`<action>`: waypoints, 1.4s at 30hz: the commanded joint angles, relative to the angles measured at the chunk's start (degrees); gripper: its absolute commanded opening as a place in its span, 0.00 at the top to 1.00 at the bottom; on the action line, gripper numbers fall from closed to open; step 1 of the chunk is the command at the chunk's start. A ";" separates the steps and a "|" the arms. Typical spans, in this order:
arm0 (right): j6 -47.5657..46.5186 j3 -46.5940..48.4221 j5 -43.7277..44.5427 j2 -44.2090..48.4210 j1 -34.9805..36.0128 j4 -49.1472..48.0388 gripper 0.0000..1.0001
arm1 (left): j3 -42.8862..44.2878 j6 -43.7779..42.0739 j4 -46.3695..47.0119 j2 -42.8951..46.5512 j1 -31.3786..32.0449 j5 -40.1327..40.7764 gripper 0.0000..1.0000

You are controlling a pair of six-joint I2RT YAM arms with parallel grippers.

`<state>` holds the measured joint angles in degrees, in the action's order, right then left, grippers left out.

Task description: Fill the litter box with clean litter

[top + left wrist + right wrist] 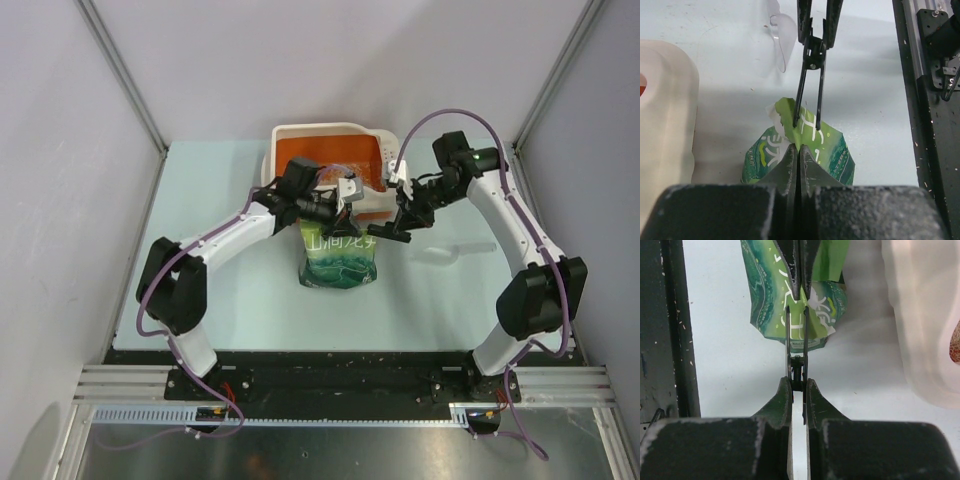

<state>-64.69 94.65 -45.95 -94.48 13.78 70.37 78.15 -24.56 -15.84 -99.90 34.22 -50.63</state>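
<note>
The rectangular plastic litter box [318,128], orange inside with a wide cream-white rim, sits at the far centre of the pale table [210,260]. Just in front of it stands a green printed pouch [340,262]. The left gripper [799,155] is clenched on the pouch top. The right gripper [799,390] clamps a thin black two-bladed tool [813,50] that touches that edge.

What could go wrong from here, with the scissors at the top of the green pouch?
1. The scissors in the right end effector meet the green pouch right beside the left end effector that pinches its top, so the blades may strike it.
2. The pouch sits on the table beside the litter box, not over it. Once cut, a tilt could spill its contents onto the table.
</note>
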 commanded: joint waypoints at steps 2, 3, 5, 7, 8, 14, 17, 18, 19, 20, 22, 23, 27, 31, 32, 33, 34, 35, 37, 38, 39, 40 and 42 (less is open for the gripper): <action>-3.60 5.01 1.57 -1.67 0.72 2.58 1.00 | 2.01 -1.46 -0.95 -0.21 0.76 -0.96 1.00; -3.69 5.63 1.57 -2.11 0.72 2.75 1.00 | 2.01 -1.55 -0.95 -0.04 0.68 -1.05 1.00; -3.78 7.12 1.57 -2.90 0.63 3.11 1.00 | 1.92 -1.63 -0.86 -0.04 0.85 -1.05 1.00; -4.04 8.17 1.39 -3.52 0.20 3.72 1.00 | 2.01 -1.72 -0.95 -0.12 0.85 -1.22 1.00; -4.22 8.70 1.39 -3.96 0.02 4.07 1.00 | 2.09 -1.72 -0.95 -0.21 0.94 -1.14 1.00; -9.49 12.13 2.01 -7.65 0.46 10.57 1.00 | 2.88 -1.90 -0.95 -0.56 1.11 -0.87 1.00; -10.72 13.54 1.48 -9.06 0.55 13.56 1.00 | 3.06 -1.99 -0.95 -0.74 1.11 -0.70 1.00; -10.90 13.54 0.96 -9.23 0.46 13.92 1.00 | 3.15 -1.99 -0.95 -0.82 1.11 -0.61 1.00; -11.42 13.54 0.61 -9.50 0.37 15.05 1.00 | 3.15 -1.90 -0.95 -0.91 1.03 -0.61 1.00; -11.86 13.63 0.25 -9.67 0.28 15.67 1.00 | 3.06 -2.07 -0.95 -0.91 1.03 -0.61 1.00; -12.04 13.89 -0.19 -9.94 0.02 16.55 1.00 | 3.06 -2.07 -0.95 -1.00 1.11 -0.52 1.00; -11.78 13.98 -0.45 -9.94 -0.16 16.47 1.00 | 2.97 -2.16 -0.95 -0.91 1.03 -0.52 1.00; -11.07 15.82 -1.68 -9.50 -1.47 16.64 1.00 | 2.97 -2.60 -0.95 -0.91 1.03 -0.43 1.00; -10.55 15.57 -1.51 -8.18 -1.83 16.64 1.00 | 3.41 -2.78 -0.86 -1.35 1.11 -0.43 1.00; -10.46 14.78 -1.59 -7.92 -1.83 16.56 1.00 | 3.76 -2.86 -0.95 -1.53 1.11 -0.52 1.00; -10.46 14.25 -1.59 -7.74 -1.74 16.56 1.00 | 3.85 -2.78 -0.95 -1.79 1.11 -0.43 1.00; -10.63 13.72 -1.42 -7.65 -1.65 16.56 1.00 | 3.94 -2.78 -0.86 -1.79 1.11 -0.52 1.00; -10.81 12.24 -1.24 -7.22 -1.39 16.64 1.00 | 4.29 -2.78 -0.86 -1.88 1.03 -0.61 1.00; -11.34 11.00 -0.98 -6.69 -0.86 16.64 1.00 | 4.29 -2.78 -0.86 -2.14 1.11 -0.43 1.00; -11.43 10.30 -0.98 -6.51 -0.77 16.64 1.00 | 4.47 -2.78 -0.95 -2.14 1.11 -0.43 1.00; -11.34 10.03 -1.07 -6.51 -0.51 16.64 1.00 | 4.38 -2.95 -0.95 -2.06 1.11 -0.35 1.00; -11.17 9.94 -1.15 -6.60 -0.51 16.56 1.00 | 4.38 -2.95 -0.95 -2.06 1.11 -0.26 1.00; -10.73 10.11 -1.33 -6.51 -0.51 16.56 1.00 | 4.38 -3.04 -0.95 -2.14 1.11 -0.26 1.00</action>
<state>-74.85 104.77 -45.78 -103.66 12.84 76.51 80.16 -25.91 -17.63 -101.27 34.54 -49.93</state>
